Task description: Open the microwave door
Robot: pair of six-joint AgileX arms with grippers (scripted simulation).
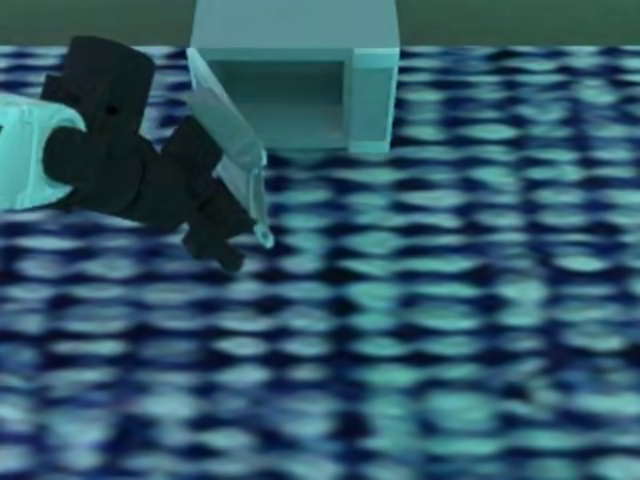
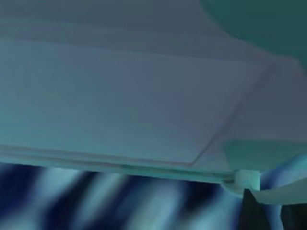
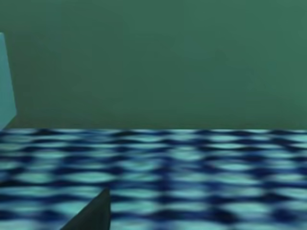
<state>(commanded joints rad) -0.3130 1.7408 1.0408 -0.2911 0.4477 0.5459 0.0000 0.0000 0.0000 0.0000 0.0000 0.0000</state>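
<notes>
The light-grey microwave (image 1: 295, 25) stands at the table's back edge, its dim cavity (image 1: 285, 100) exposed. The microwave door (image 1: 228, 130) is swung out toward the left and front, hinged at the left side. Its handle (image 1: 262, 236) is at the free end. My left gripper (image 1: 245, 240) is shut on that handle, with the black wrist left of the door. In the left wrist view the door (image 2: 120, 96) fills the frame, and the handle (image 2: 247, 179) sits above my gripper (image 2: 271, 211). My right gripper (image 3: 144, 223) is open and parked, out of the top view.
The narrow control panel (image 1: 372, 100) stays fixed at the microwave's right side. The blue patterned table (image 1: 430, 320) spreads in front and to the right. A green wall (image 3: 168, 57) lies behind, and a corner of the microwave (image 3: 5, 86) shows in the right wrist view.
</notes>
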